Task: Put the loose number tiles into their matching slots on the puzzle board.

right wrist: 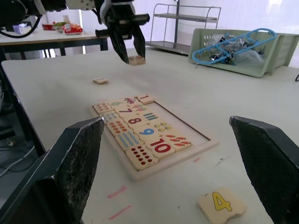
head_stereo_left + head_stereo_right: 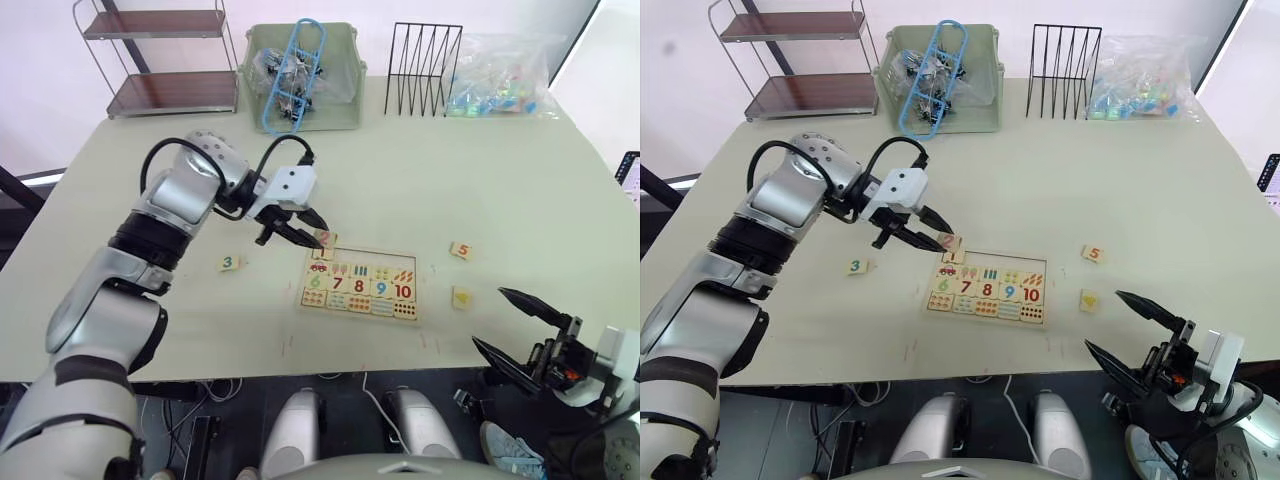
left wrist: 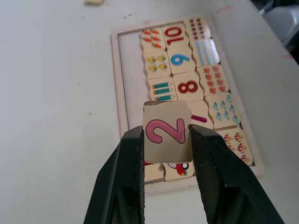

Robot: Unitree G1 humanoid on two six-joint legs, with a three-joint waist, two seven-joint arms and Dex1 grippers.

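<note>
Right now the left gripper (image 3: pixel 167 140) squeezes the tile with the number 2 (image 3: pixel 167 131) between its two black fingers (image 3: pixel 132 158). The tile hangs in the air, above the left end of the puzzle board (image 2: pixel 360 283). It does not touch the board. The open slots (image 3: pixel 130 70) make one long bare strip along the far edge of the board. That strip starts almost under the tile and runs away to the right. The tile with the number 1 (image 1: pixel 144 99) seems to sit at the left end of that strip, so the home for the 2 is probably the spot just beside it. The move is likely a small drop down.

The left arm reaches out from the left, bent at the elbow, with the claw tipped down at the board.

The right gripper (image 2: pixel 522 328) waits low by the near right edge of the table (image 2: pixel 520 180), fingers spread wide and holding nothing. The yellow 4 tile (image 2: pixel 461 297) lies near it, and the 5 tile (image 2: pixel 461 250) a little farther back. The 3 tile (image 2: pixel 230 263) lies left of the board.
</note>
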